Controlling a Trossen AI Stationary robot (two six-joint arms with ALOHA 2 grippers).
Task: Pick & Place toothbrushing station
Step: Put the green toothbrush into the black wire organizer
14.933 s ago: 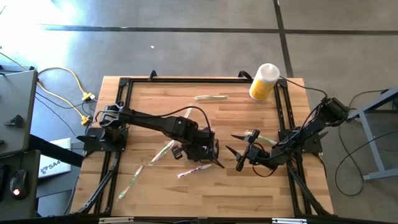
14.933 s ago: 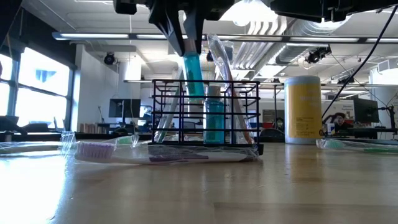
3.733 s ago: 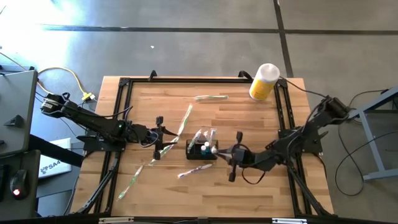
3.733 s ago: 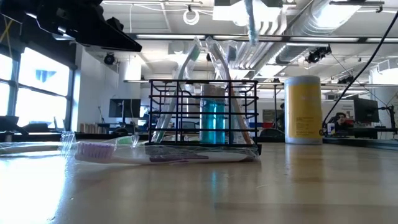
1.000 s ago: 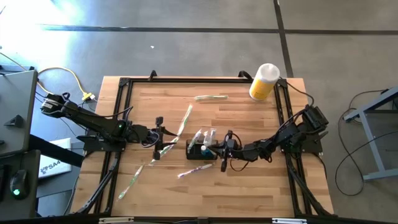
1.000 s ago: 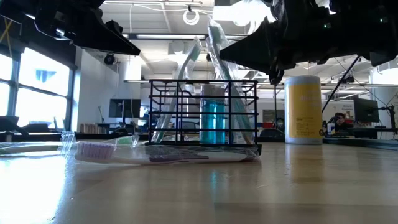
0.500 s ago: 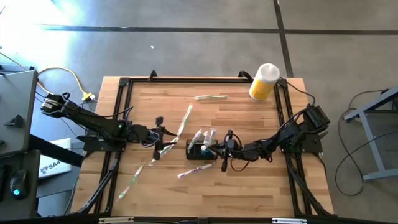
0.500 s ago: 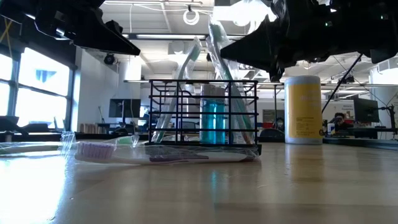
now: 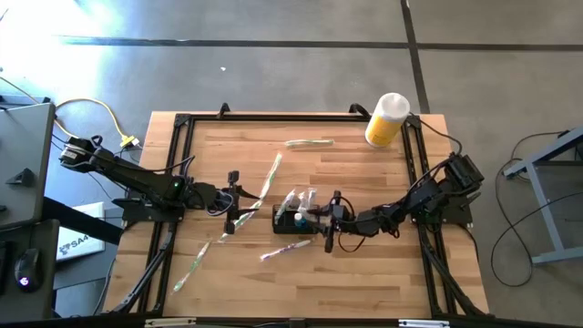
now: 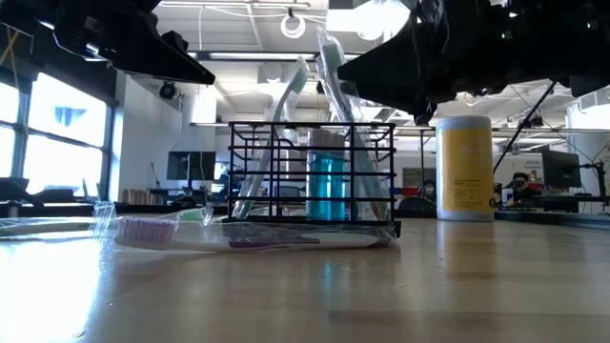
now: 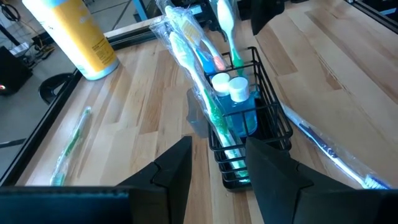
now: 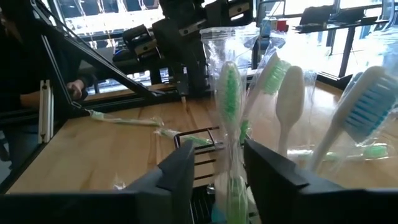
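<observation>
High view: toothbrushing station [image 9: 296, 220] stands upright mid-table [image 9: 364, 273], long axis across it, brushes leaning out. Right gripper [image 9: 331, 221] just right of station, fingers apart around a wrapped toothbrush [image 12: 230, 124]. Left gripper [image 9: 233, 201] left of station, fingers apart, holding nothing.

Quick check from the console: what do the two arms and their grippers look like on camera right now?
Both arms are dark, near-black, built of slim jointed links. The left gripper and right gripper each end in two dark, angular, wedge-shaped fingers. Thin black cables loop along the links, clearest by the right arm's base. No markings or labels are readable on either.
</observation>
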